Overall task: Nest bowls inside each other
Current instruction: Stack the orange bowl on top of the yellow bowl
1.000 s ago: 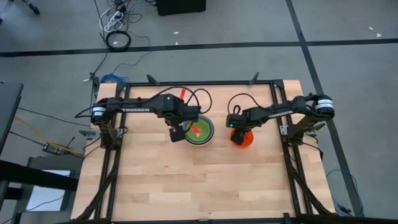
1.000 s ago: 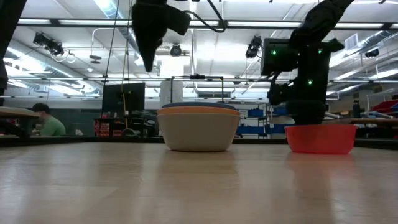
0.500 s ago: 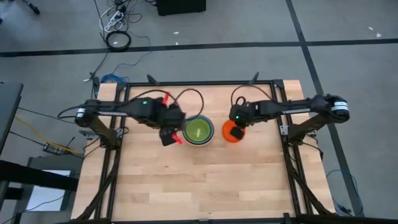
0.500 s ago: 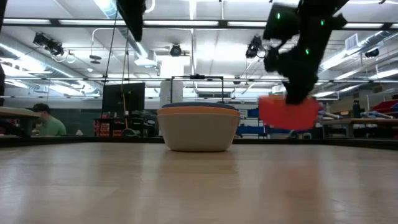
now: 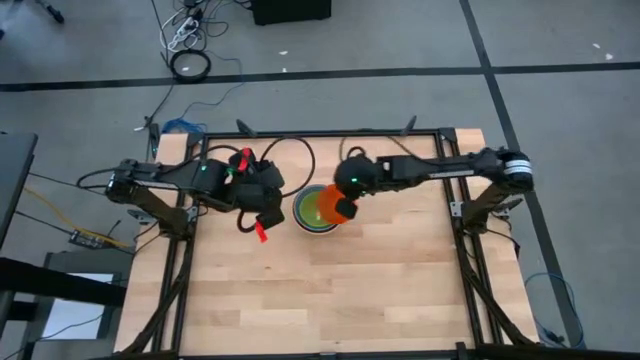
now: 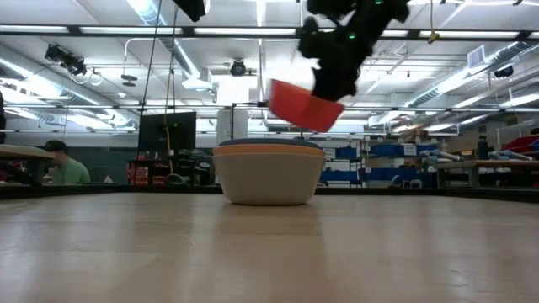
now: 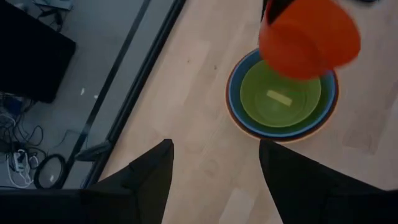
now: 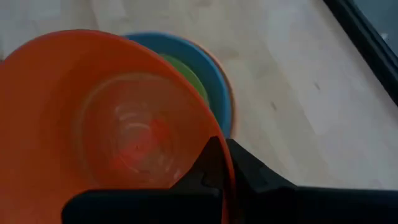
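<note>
A stack of nested bowls (image 5: pixel 316 212) stands mid-table: grey outside (image 6: pixel 269 181), then orange and blue rims, with a green bowl (image 7: pixel 280 93) innermost. The red bowl (image 6: pixel 305 105) hangs tilted just above the stack's right rim, with my right gripper (image 8: pixel 221 163) shut on it. My left gripper (image 7: pixel 214 180) is open with nothing between its fingers. It is raised, left of the stack (image 5: pixel 260 226). My right gripper pinches the red bowl's rim (image 8: pixel 217 140), one finger inside the bowl and one outside. The fingers slant down from the table's right side. The bowl is lifted clear and tipped, its bottom (image 6: pixel 296 118) pointing down and left toward the stack.
Bare wooden tabletop (image 5: pixel 330 290) spreads on the near side of the stack. A black frame (image 5: pixel 440 135) runs along the table's edges. Beyond the far edge is a room where a seated person (image 6: pixel 63 167) shows.
My right gripper has taken hold of the red bowl where it stood right of the stack. It has lifted the bowl off the table and carried it left to above the stack's rim, and the bowl has tipped. My left gripper has drawn away from the stack, leftward and up, still open.
</note>
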Robot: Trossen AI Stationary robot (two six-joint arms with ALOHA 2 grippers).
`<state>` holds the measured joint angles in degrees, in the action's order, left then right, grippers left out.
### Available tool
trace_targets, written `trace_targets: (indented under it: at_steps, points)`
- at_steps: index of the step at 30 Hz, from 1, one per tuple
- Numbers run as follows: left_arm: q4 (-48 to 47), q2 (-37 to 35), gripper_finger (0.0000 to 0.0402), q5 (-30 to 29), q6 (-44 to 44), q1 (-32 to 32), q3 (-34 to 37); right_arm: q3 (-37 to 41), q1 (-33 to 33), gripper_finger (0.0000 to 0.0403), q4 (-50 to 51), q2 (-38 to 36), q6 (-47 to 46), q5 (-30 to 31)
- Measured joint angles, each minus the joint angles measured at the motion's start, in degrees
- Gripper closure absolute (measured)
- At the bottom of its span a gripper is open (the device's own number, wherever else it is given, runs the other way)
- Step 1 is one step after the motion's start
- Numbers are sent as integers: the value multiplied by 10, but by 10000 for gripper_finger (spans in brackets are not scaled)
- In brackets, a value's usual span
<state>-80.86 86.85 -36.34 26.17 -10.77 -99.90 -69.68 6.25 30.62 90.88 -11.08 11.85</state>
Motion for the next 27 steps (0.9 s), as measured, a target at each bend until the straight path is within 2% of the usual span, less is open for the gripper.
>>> trace_targets:
  at_steps: [6, 10, 21, 27]
  points:
    - [-2, 0, 156, 0, 6, -2, 15, -80, -3, 403, -1, 95, 24, -1]
    - [-14, 0, 156, 0, 26, -3, 39, -108, -2, 391, 5, 130, 33, -1]
    - [-11, 0, 156, 0, 60, -3, 128, -110, 0, 252, -2, 120, 23, -11]
    - [-6, 0, 156, 0, 71, -3, 149, -110, 0, 217, -10, 90, 26, 6]
